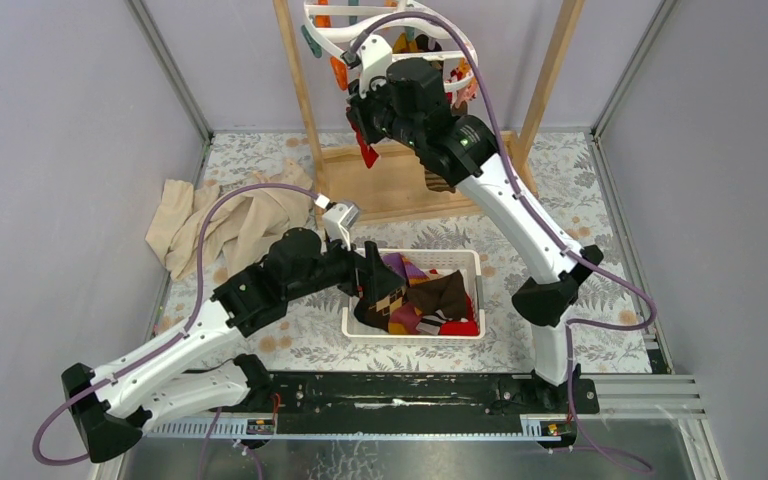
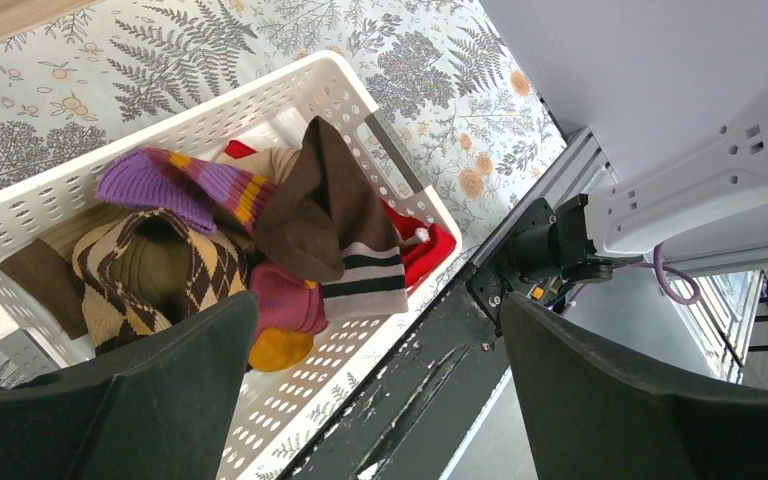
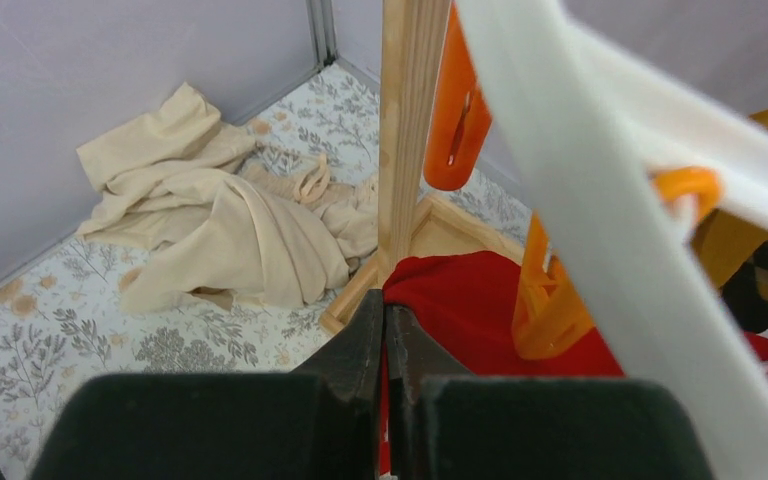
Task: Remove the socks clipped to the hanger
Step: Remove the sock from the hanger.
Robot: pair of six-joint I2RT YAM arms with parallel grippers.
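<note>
The white ring hanger [image 1: 380, 30] hangs at the back, and its band crosses the right wrist view [image 3: 600, 200]. My right gripper [image 1: 362, 135] is up beside it. In its wrist view this gripper [image 3: 385, 310] is shut on a red sock [image 3: 460, 300], which an orange clip [image 3: 545, 310] still grips. Mustard and argyle socks [image 3: 760, 250] hang further right. My left gripper [image 1: 373, 288] hovers open and empty [image 2: 378, 320] over the left end of a white basket [image 1: 410, 335]. Several loose socks [image 2: 320, 200] lie in the basket: brown, argyle, purple striped, red.
The wooden rack's post [image 3: 405, 130] stands just left of the red sock, and its base [image 1: 390, 180] lies behind the basket. A beige cloth [image 1: 220, 225] is heaped at the left. An empty orange clip [image 3: 455, 120] dangles by the post. The black base rail [image 2: 430, 380] runs below the basket.
</note>
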